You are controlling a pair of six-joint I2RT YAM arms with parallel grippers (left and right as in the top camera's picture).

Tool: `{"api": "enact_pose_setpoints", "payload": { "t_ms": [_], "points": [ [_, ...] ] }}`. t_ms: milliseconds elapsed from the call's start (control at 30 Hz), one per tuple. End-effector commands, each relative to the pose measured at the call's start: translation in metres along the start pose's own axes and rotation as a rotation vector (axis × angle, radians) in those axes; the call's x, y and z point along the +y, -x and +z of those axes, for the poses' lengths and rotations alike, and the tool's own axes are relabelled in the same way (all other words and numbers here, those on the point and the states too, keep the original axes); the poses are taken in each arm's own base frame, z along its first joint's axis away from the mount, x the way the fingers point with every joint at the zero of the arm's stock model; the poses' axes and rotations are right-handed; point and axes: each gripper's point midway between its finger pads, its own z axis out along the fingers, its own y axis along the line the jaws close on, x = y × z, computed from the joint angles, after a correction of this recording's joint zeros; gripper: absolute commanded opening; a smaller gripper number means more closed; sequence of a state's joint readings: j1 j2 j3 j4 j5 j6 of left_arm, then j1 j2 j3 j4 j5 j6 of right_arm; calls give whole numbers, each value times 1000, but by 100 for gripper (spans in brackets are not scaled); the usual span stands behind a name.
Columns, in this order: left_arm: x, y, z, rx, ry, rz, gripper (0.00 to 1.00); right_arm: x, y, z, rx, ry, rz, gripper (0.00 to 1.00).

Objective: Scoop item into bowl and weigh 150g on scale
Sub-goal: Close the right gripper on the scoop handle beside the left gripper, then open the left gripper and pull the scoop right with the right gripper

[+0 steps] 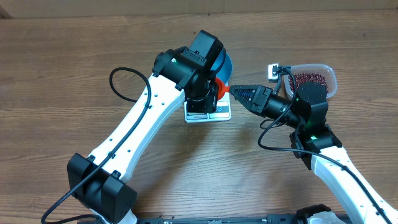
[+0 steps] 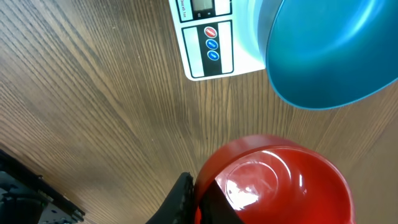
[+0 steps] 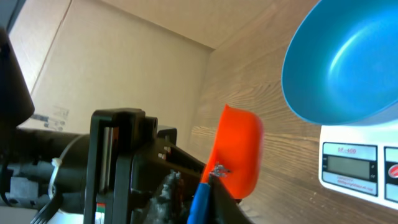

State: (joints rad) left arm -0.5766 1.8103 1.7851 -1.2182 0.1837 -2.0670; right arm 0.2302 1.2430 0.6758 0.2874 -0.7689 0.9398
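The orange-red scoop (image 1: 221,89) hangs beside the white scale (image 1: 217,114), just off the sky-blue bowl (image 1: 227,62) that stands on it. My left gripper (image 1: 212,94) is shut on the scoop (image 2: 280,180), whose hollow faces the left wrist camera, empty. My right gripper (image 1: 233,90) reaches in from the right; its fingers pinch the scoop (image 3: 239,146) by its handle. The bowl (image 3: 342,62) looks empty. Dark red beans (image 1: 309,79) lie in the clear container (image 1: 329,79) at the right.
The left arm's wrist housing (image 3: 118,162) stands close in front of the right gripper (image 3: 208,182). Both arms crowd the space in front of the scale (image 2: 208,46). Bare wooden tabletop (image 1: 74,56) lies to the left.
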Motion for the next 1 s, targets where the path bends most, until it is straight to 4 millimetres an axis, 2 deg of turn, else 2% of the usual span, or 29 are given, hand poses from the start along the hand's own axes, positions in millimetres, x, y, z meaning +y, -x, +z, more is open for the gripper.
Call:
{"api": "enact_pose_setpoints", "payload": {
  "t_ms": [0, 133, 200, 233, 400, 467, 567, 767, 900, 967],
  "points": [
    [-5, -2, -6, -10, -32, -7, 10, 11, 1, 1, 10, 26, -24, 8],
    [-5, -2, -6, -10, -32, -8, 12, 10, 1, 1, 11, 24, -22, 4],
    [-5, -1, -6, -10, -32, -8, 17, 10, 1, 1, 11, 24, -22, 4],
    [-5, -1, -6, -11, -32, -8, 23, 10, 1, 1, 11, 24, -22, 4],
    [-5, -1, -6, -15, -32, -7, 80, 7, 1, 1, 5, 11, -22, 4],
    [-5, -1, -6, -15, -33, -7, 90, 0, 2, 1, -3, -18, -19, 4],
    [-5, -1, -6, -15, -32, 6, 94, -11, 1, 1, -10, -68, 8, 4],
    [-2, 1, -6, -22, -20, 32, 99, -16, 0, 0, -13, -87, 1, 4],
    [-4, 5, -6, -41, -27, 141, 100, -26, 0, -1, -23, -133, 27, 4],
    [-7, 9, -7, -59, -31, 257, 100, -26, 0, -1, -21, -133, 14, 4]
  ]
}}
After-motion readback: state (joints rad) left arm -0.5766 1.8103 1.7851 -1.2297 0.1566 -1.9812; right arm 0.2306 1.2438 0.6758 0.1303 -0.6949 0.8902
